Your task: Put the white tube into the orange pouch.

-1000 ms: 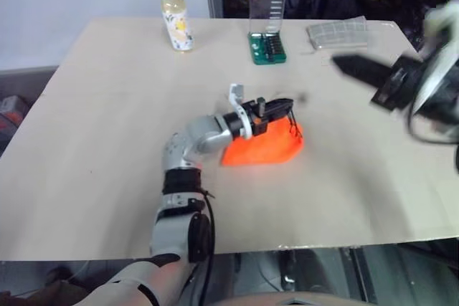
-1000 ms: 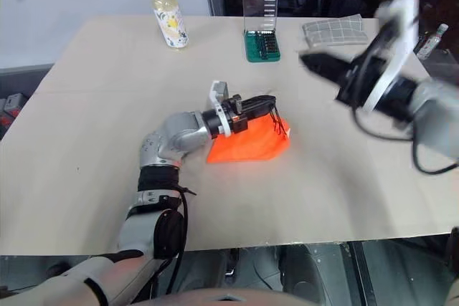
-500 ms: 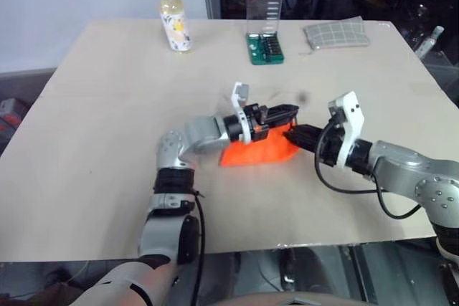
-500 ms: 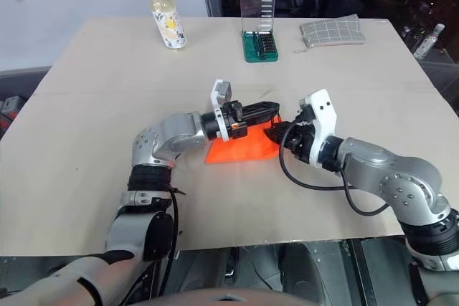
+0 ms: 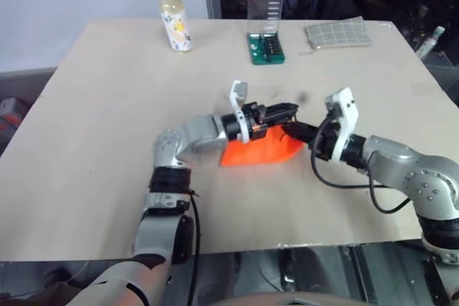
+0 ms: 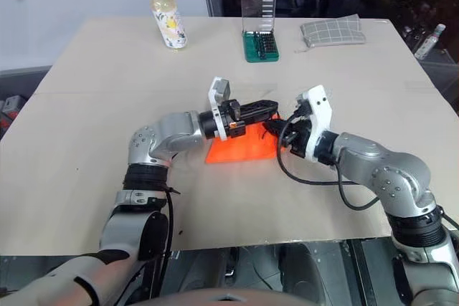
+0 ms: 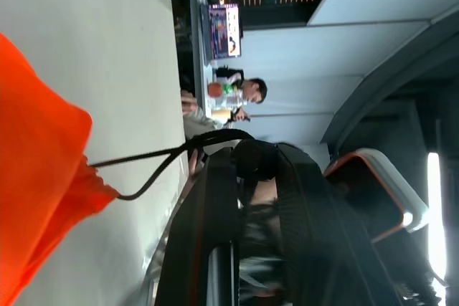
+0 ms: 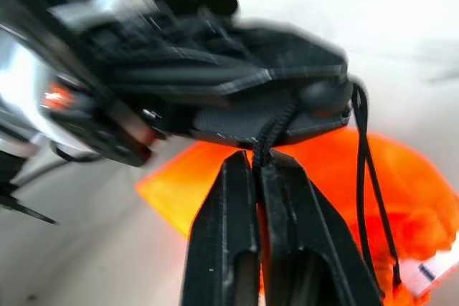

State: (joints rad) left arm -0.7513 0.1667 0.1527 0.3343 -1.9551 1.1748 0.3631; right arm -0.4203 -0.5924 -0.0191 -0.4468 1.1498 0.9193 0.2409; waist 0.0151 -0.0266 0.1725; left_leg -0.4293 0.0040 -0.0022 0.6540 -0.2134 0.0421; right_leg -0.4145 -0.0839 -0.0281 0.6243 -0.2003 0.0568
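Note:
The orange pouch [image 5: 262, 150] lies at the middle of the table, with its top edge pulled up by its dark drawstring cord [image 8: 366, 177]. My left gripper [image 5: 287, 110] points right just above the pouch, shut on the cord, which hangs from its fingers in a loop [image 7: 158, 166]. My right gripper [image 5: 292, 130] comes in from the right and meets the left one at the pouch's upper right corner. Its fingers [image 8: 240, 206] are shut on a strand of the cord right under the left gripper's tip. The white tube is hidden.
At the table's far edge stand a clear yellowish bottle [image 5: 176, 26], a green bit case with a clear lid [image 5: 267, 28] and a grey checked pouch [image 5: 337, 32]. A small white object [image 5: 431, 39] sits beyond the right edge.
My right arm swung down from the upper right to the pouch's right side, and its gripper closed on the cord. The left gripper stayed put.

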